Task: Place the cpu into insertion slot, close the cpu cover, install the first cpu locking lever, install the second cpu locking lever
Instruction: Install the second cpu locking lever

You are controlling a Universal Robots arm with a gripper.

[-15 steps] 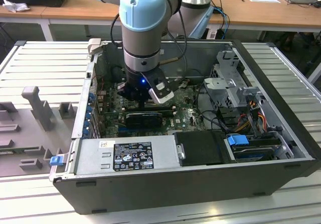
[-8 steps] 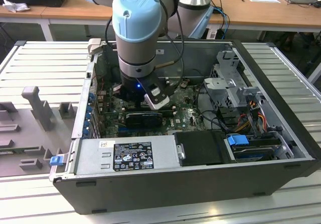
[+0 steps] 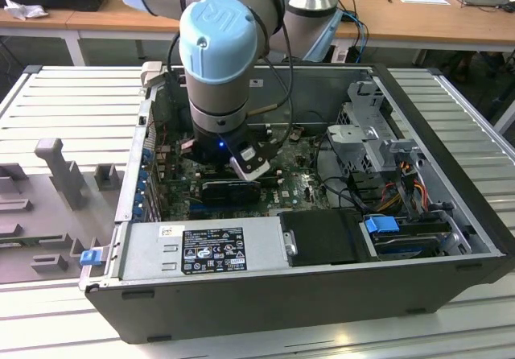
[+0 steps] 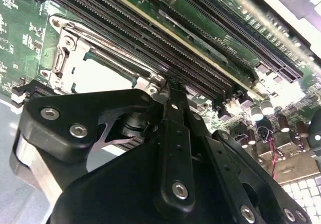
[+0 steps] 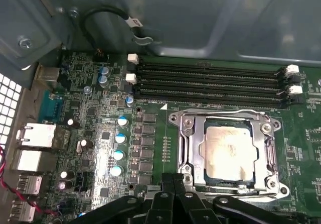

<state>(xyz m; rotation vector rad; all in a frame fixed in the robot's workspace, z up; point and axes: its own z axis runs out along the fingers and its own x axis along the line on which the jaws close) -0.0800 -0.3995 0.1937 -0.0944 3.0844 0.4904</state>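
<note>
Fingers (image 5: pixel 173 184) – just beside covered cpu (image 5: pixel 228 151)

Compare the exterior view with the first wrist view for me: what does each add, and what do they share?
Exterior view alone: the whole open computer case, the arm's blue-capped joint lowered into it, and the grey power supply along the near side.

First wrist view alone: the cpu seated in the insertion slot, with the cpu cover down around it, and the claw at the socket's edge.

Shared: the green motherboard.

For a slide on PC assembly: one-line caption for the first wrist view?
The cpu sits in the insertion slot, cpu cover down around it, end effector at the socket's edge.
</note>
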